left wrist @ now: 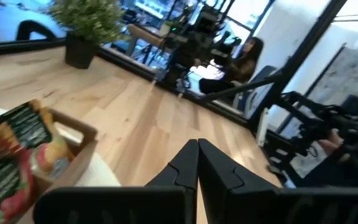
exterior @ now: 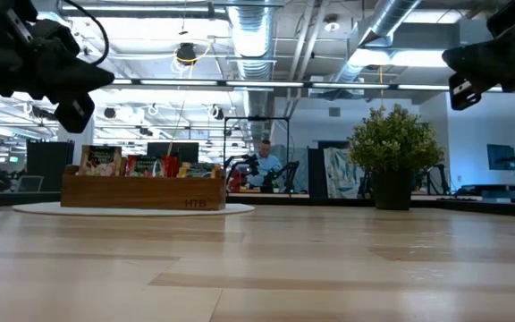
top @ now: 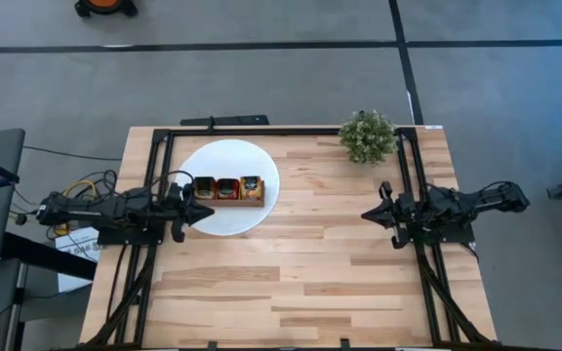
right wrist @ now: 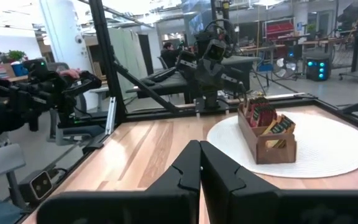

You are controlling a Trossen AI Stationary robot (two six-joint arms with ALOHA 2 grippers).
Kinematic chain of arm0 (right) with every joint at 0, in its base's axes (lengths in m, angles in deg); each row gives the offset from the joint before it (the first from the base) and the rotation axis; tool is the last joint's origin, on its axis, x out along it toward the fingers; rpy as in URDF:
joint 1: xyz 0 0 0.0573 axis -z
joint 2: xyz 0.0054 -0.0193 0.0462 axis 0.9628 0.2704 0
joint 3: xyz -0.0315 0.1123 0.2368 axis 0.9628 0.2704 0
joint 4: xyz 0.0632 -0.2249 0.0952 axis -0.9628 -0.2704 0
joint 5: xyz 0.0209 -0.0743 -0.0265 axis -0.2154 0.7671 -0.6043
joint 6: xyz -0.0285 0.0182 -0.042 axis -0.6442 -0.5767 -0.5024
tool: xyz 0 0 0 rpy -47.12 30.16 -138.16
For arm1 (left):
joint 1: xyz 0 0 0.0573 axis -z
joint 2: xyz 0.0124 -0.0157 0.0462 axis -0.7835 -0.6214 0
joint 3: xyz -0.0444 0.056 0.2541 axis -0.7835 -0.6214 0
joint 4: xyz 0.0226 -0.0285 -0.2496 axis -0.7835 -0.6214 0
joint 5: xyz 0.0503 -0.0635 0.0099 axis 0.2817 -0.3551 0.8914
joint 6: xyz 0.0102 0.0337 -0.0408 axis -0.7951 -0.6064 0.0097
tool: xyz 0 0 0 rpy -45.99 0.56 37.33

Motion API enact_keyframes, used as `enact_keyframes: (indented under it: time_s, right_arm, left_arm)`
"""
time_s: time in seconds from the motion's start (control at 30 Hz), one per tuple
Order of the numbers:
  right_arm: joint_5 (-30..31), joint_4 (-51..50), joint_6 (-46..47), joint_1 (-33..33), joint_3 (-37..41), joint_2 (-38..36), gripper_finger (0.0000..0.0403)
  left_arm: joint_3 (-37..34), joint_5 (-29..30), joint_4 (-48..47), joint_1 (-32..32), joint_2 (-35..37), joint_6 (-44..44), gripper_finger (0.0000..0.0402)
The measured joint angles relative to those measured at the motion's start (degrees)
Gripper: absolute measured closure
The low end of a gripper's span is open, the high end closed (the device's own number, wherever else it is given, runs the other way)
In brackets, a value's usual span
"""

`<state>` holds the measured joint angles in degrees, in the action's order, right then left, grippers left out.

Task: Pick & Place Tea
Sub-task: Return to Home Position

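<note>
1. High view: you see the left gripper (top: 191, 209) at the edge of the white disc (top: 224, 222), just beside the wooden tray (top: 228, 203). The tea sachets (top: 226, 186) fill all three of its compartments. The right gripper (top: 376, 212) sits well apart from them, near the right side of the table (top: 301, 283) and the potted plant (top: 367, 136).
2. Low view: both grippers hang above the table, touching nothing. The tea sachets stand upright in the wooden tray on the white disc.
3. Left wrist view: your left gripper's fingers (left wrist: 182, 168) are pressed together and empty, with the tray's end close by.
4. Right wrist view: your right gripper's fingers (right wrist: 188, 165) also meet and hold nothing, and the tray lies well ahead.
</note>
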<state>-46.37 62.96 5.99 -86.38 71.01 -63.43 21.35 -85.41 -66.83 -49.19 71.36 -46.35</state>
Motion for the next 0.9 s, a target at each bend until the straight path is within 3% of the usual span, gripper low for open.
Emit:
enact_keyframes:
  time_s: [0.3, 0.9]
  right_arm:
    - [0.04, 0.00, 0.00, 3.73, -0.02, -0.03, 0.0403]
    - [0.00, -0.02, 0.01, 7.34, -0.02, -0.06, 0.0403]
  left_arm:
    - [0.00, 0.02, 2.08, 3.86, 3.01, -0.04, 0.0401]
    - [0.00, -0.09, 0.39, 4.03, 2.91, -0.09, 0.0401]
